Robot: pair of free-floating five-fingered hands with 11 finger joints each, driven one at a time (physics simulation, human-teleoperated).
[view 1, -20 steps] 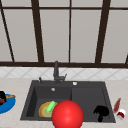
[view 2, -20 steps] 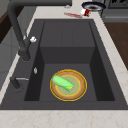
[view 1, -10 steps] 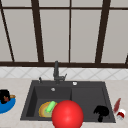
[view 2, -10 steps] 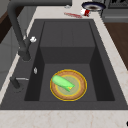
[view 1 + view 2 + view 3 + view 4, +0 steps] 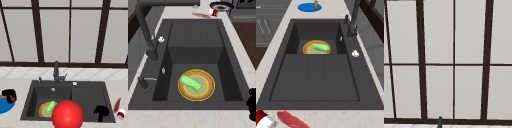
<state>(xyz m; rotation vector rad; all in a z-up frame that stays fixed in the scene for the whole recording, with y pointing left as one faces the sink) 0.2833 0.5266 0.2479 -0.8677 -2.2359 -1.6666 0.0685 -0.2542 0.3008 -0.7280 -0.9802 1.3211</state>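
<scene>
left hand point(image 5: 9, 95) is over the blue plate point(image 5: 4, 107) on the counter point(image 5: 15, 85) near its left edge, well apart from the sink point(image 5: 87, 93). fingers look curled downward, well above the plate; can't tell if they pinch anything. right side view shows the same blue plate point(image 5: 307, 7) at the counter's far end with a small brown upright item point(image 5: 316, 4) on it, which I can't identify

right hand point(image 5: 101, 112) hangs at the sink's front right corner, over the shallow right section, fingers curled down and holding nothing. the black shape at the right edge of the left side view point(image 5: 252, 103) is a hand, likely the left one

the sink's deep left basin holds a yellow-rimmed plate point(image 5: 43, 111) on its floor with a green cucumber-like piece point(image 5: 50, 106) lying across it, tilted. same pair in the left side view: plate point(image 5: 205, 93), green piece point(image 5: 189, 82), and in the right side view: plate point(image 5: 307, 48), green piece point(image 5: 320, 46)

a red ball point(image 5: 67, 114) shows in front of the camera, covering part of the plate in the front view

black faucet point(image 5: 56, 72) is at the sink's back edge, between the basin and the window point(image 5: 70, 30). a red-and-white can and a piece of red meat lie on the counter just beside the sink's right edge, near the right hand but not touching
</scene>
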